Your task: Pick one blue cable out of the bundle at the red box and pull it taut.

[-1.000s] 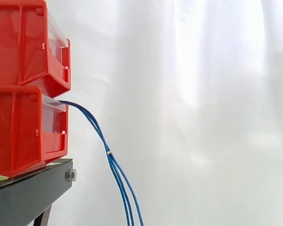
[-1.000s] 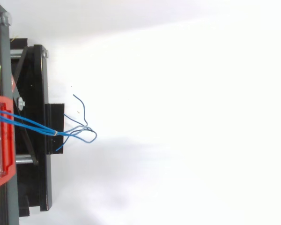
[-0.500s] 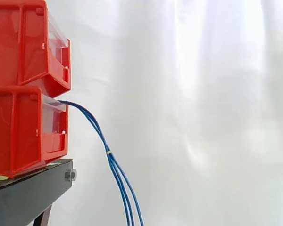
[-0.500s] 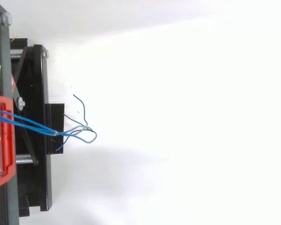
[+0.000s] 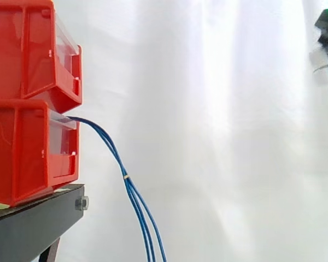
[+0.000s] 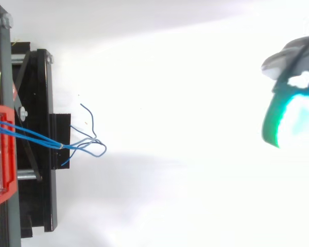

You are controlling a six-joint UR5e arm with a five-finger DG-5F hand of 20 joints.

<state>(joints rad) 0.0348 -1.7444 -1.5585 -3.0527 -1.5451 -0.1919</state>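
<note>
Well, hand (image 6: 291, 110): one, glowing green, at the far right edge, well apart from the blue cables (image 5: 110, 147); open or closed, I cannot tell.
Cables: about three, tied in one bundle, hanging loose from the lower red bin (image 5: 27, 153).
Bins: two, upper red bin (image 5: 27, 49) on top, on one black stand (image 5: 33, 226).

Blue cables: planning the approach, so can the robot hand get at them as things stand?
Probably yes. The blue cables hang free from the lower red box, and nothing stands between them and the robot hand, far off to the right.
</note>
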